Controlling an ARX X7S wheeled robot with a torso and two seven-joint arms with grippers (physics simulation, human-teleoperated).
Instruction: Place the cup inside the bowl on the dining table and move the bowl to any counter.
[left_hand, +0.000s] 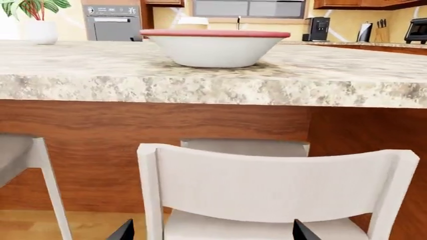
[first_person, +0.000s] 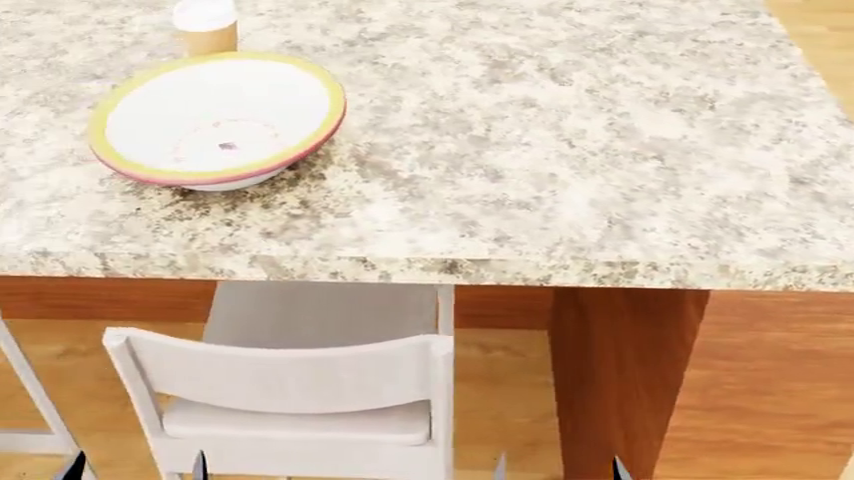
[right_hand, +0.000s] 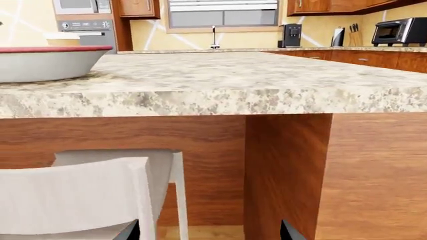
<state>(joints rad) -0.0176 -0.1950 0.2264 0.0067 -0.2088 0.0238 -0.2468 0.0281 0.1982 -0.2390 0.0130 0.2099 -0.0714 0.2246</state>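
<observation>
The bowl (first_person: 218, 120) sits upright on the pale granite worktop (first_person: 561, 150) of the dining table, set back a little from the near edge, with the lidded cup (first_person: 206, 25) standing just behind its far rim, close but apart as far as the head view shows. From the bowl toward the table's right side the speckled surface runs broad and bare to the far right corner. Below the near edge, a white chair (first_person: 300, 385) is tucked partly under the overhang, almost straight below the bowl, and a wooden leg panel (first_person: 621, 375) drops to the floor well to the right of it.

Both arms hang low, beneath the level of the tabletop. Only dark fingertips show: the left hand (first_person: 134, 466) to the left of the chair back, the right hand (first_person: 558, 466) between chair and leg panel. Each hand's tips stand well apart, wide and holding nothing. In the left wrist view the bowl (left_hand: 215, 47) appears side-on above the table edge, the cup's lid (left_hand: 193, 22) peeking up behind it.
</observation>
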